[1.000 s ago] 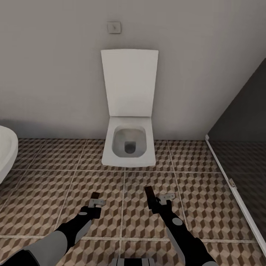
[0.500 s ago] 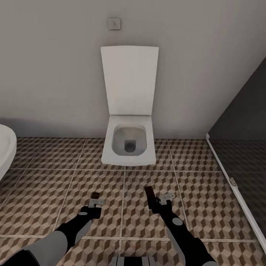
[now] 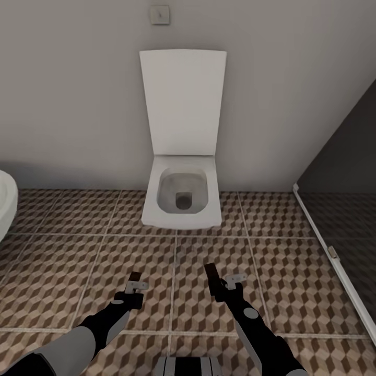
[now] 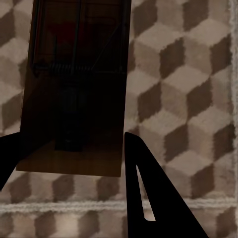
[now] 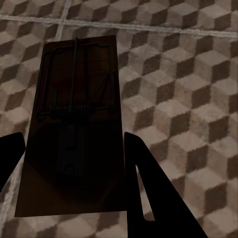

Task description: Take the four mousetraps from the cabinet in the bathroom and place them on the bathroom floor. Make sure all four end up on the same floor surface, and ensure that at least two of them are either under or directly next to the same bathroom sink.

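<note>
Above cube-patterned tiles (image 3: 62, 271), each claw – left (image 3: 137, 282), right (image 3: 222, 282) – grips a flat wooden mousetrap (image 5: 74, 129).

A plain pale grey wall (image 3: 73, 94) stands ahead, evenly lit, with a small square grey flush plate (image 3: 160, 14) set high on it. Below the plate, a white square-edged toilet (image 3: 183, 198) is fixed against the wall, its flat rectangular lid (image 3: 183, 99) raised upright and the bowl open. The floor of large square tiles printed with brown, beige and white cubes (image 3: 62, 271) runs up to the wall, with pale grout lines between tiles. To the right rises a dark glass shower screen (image 3: 344, 172) in a white bottom rail (image 3: 324, 245). At the far left edge, the curved rim of a white fixture (image 3: 5, 203) pokes in.
</note>
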### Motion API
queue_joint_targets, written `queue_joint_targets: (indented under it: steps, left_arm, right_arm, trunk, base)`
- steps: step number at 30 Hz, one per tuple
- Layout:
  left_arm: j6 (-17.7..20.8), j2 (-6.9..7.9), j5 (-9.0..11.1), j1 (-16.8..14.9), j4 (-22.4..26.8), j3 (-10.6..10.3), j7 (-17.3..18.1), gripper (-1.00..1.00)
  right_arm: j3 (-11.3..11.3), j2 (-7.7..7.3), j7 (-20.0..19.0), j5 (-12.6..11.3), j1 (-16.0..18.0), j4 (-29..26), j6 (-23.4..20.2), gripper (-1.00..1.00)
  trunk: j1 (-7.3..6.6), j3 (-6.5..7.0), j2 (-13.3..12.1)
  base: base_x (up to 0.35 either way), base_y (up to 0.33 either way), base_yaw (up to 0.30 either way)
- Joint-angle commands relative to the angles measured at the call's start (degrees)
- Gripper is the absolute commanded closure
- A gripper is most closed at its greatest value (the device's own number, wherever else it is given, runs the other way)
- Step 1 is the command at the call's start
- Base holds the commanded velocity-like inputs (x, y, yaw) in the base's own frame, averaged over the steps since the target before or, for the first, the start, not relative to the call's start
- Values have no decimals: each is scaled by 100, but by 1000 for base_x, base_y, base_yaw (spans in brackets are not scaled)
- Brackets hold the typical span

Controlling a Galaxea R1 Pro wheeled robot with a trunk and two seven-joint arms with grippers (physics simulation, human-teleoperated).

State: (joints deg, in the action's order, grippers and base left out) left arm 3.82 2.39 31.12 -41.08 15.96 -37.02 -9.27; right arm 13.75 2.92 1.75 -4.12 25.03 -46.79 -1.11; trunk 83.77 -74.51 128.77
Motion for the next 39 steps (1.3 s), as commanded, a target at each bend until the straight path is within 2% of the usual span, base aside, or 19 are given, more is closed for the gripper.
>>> queue_joint_targets:
  steps: [1, 36, 39]
  left_arm:
    - [40, 7, 17, -3, 22, -51, -58, 100]
    - [-27, 10, 0, -5, 63, -51, -58, 100]
    - [-134, 10, 0, -3, 143, -53, -58, 100]
  right_arm:
    - [14, -2, 18, -45, 2, -6, -12, 100]
    - [14, 6, 18, -45, 2, -6, -3, 100]
    - [14, 6, 18, -46, 2, -6, -3, 100]
  trunk:
    - [22, -28, 43]
    - [790, -858, 1447]
    - [798, -942, 1451]
  base:
    - [0, 0, 0]
    - [0, 0, 0]
    - [0, 0, 0]
